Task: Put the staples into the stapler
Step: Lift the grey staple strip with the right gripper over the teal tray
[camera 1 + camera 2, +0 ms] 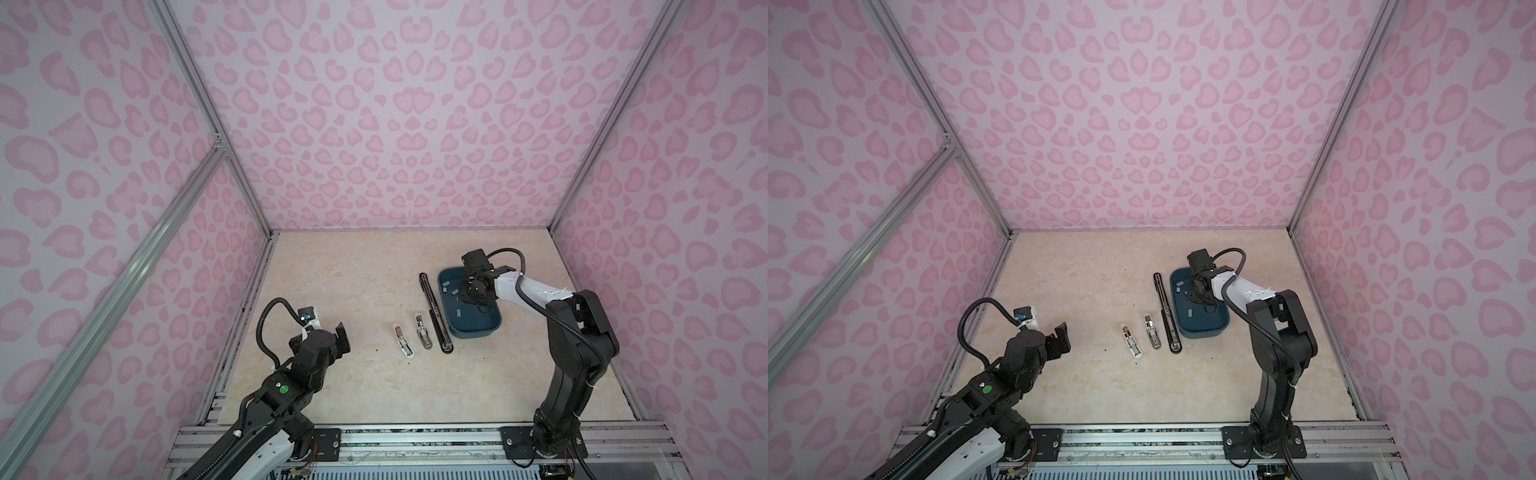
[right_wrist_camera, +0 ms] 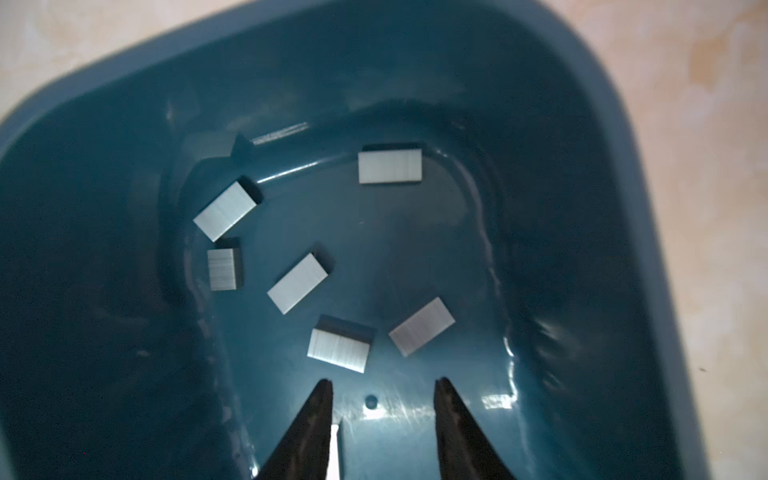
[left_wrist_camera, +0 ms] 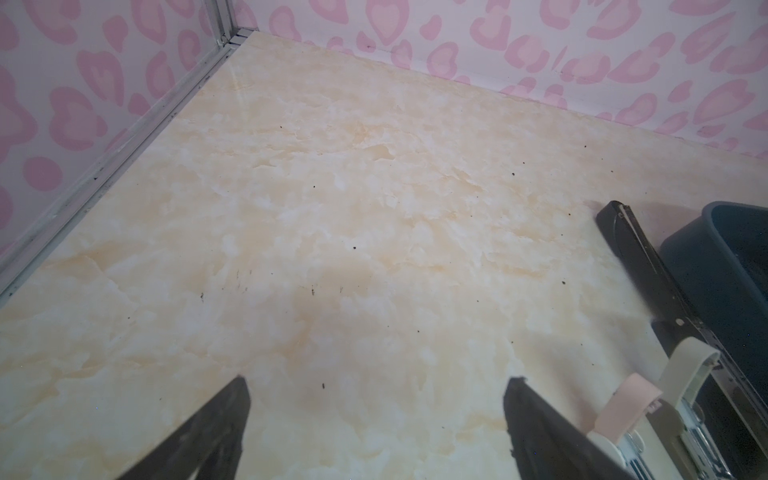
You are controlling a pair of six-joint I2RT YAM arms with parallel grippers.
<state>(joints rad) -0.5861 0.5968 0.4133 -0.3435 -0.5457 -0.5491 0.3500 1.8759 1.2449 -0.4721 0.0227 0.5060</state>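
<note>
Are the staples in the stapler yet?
Not yet. Done: the white stapler and grey stapler lie open on the table. In hand: the right gripper hovers open over the staples in the blue tray. Left: grabbing a strip and loading it.

Teal bin [image 1: 478, 331] on beige marble tabletop [image 1: 353, 282] — pink-spotted walls [image 1: 415, 104] around.
</note>
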